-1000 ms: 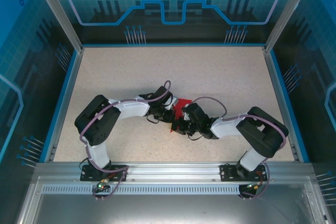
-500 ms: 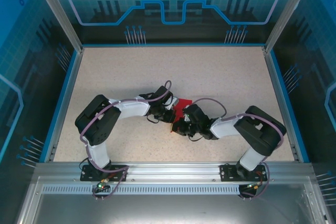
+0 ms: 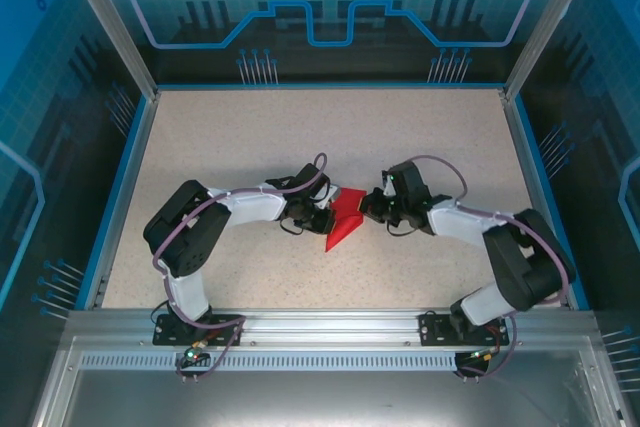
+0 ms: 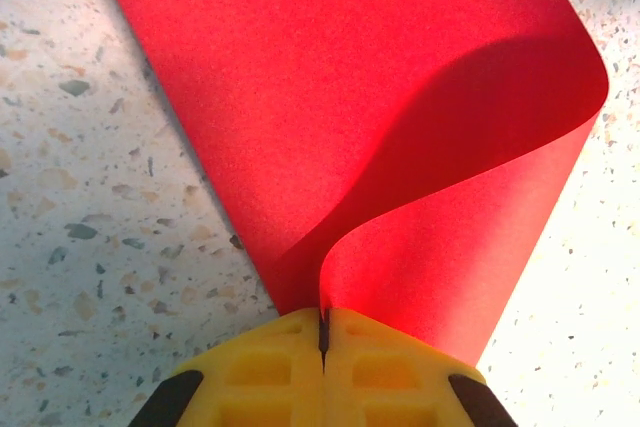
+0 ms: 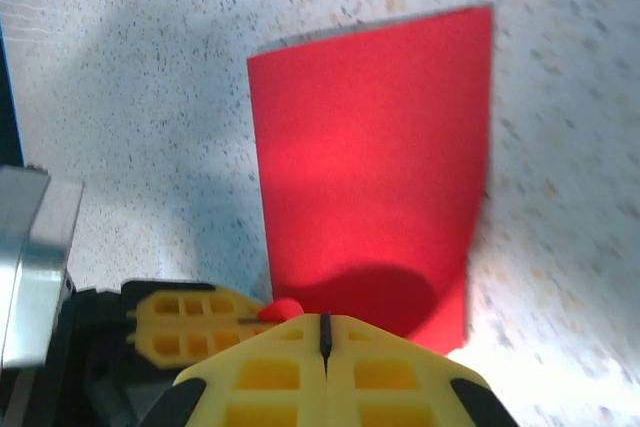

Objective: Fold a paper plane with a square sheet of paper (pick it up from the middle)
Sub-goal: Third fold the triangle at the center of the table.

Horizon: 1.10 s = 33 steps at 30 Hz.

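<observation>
Red paper point(image 4: 300, 77); tbl point(image 4: 90, 197) beige, dark-speckled.

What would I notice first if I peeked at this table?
The bright red paper in the middle of the speckled table. Only the left gripper pinches it, and it curls over by the left gripper's yellow fingers.

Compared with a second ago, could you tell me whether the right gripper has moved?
Yes: the right gripper moved away from the near rail and somewhat rightward.
</observation>
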### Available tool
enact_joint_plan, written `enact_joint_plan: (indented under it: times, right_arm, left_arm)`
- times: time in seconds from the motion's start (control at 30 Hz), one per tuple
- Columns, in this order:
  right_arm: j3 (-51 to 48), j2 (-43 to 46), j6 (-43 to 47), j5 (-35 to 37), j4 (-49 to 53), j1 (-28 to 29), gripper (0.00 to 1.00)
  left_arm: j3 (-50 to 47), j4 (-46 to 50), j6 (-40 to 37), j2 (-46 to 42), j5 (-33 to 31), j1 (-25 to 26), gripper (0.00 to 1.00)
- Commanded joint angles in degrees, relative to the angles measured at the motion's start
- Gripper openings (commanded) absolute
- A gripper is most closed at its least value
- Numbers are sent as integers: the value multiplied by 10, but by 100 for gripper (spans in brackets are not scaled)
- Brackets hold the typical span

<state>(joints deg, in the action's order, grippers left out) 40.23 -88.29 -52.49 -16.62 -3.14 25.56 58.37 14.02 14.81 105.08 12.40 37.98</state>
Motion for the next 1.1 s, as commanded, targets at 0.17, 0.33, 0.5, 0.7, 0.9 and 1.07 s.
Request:
enact_joint_plan:
  times: [0.17,0.33,0.5,0.7,0.9,1.07]
  right_arm:
    - [181,-147,126,-27,173,-7,0]
    - [267,-219,184,-14,266,-3,0]
    - [310,-268,215,-5,315,3,0]
    - [317,-277,219,1,321,4,0]
    - [319,-280,220,-1,321,4,0]
    - [318,-286,219,-4,316,4,0]
  left_arm:
    - [1,32,-15,28,-3,1,1]
    - [2,34,-17,28,-4,1,1]
    - [8,37,-19,24,-5,1,1]
    - [14,38,-23,19,-12,1,1]
    - [22,39,-26,23,-18,-1,1]
    - [25,40,-27,20,-11,-1,2]
